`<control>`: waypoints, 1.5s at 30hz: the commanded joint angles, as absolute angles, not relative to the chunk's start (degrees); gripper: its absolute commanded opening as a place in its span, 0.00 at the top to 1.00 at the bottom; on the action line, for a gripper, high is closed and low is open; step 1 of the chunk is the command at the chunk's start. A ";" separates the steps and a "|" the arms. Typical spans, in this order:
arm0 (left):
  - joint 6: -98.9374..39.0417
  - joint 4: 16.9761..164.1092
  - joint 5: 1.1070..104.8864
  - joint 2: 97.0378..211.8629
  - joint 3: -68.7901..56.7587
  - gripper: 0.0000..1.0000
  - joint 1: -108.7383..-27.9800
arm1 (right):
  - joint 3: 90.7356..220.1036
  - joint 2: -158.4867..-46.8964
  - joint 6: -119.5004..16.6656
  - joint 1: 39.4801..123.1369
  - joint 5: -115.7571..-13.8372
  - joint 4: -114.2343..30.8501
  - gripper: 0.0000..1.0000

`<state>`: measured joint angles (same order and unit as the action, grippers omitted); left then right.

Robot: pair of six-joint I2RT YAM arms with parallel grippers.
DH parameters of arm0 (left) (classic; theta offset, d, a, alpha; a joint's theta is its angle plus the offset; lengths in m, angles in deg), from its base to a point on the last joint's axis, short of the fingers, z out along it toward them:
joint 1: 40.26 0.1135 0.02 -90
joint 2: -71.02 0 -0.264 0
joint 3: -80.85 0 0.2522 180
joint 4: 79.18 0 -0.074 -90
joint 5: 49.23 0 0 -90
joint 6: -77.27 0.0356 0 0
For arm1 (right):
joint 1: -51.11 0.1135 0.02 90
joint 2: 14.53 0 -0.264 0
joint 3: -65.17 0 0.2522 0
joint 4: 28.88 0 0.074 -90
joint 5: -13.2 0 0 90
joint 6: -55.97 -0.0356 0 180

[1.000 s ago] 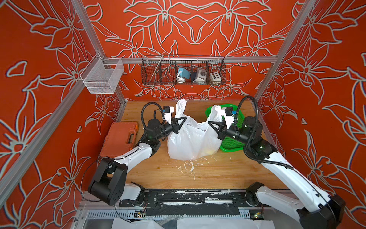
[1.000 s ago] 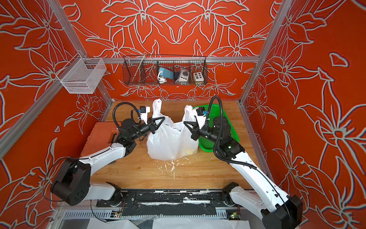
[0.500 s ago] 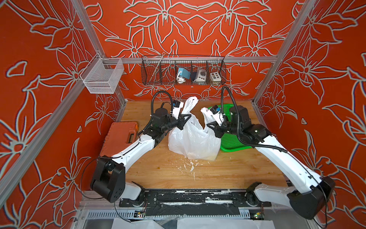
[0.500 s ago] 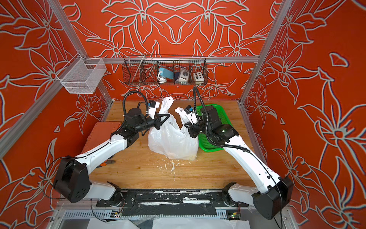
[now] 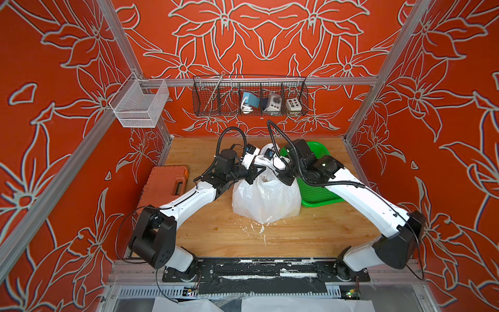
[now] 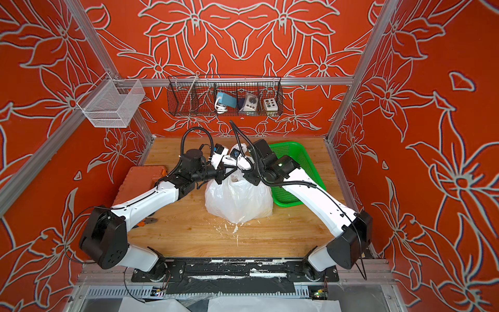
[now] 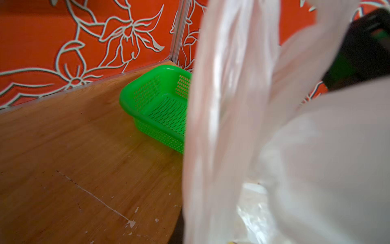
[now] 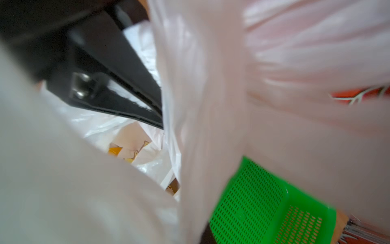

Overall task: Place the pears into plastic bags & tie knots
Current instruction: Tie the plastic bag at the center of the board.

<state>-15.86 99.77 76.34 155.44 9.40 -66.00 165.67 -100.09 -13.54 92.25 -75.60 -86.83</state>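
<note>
Wooden table (image 5: 216,237) | left arm (image 5: 189,200), right arm (image 5: 359,194) angled inward over bag (image 5: 266,200)

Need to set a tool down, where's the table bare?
The wooden tabletop is bare between the white translucent plastic bag and the black base rail, and behind the orange toolbox. Crowded mid-table, around the bag and green mesh basket.

Bright even light; plastic bag (image 7: 232,105) blurred in wrist views.
</note>
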 commanded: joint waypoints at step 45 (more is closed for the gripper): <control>-34.20 128.14 91.38 148.46 21.45 0.62 -63.68 | 170.36 -101.55 -12.56 93.38 -76.47 -87.69 1.00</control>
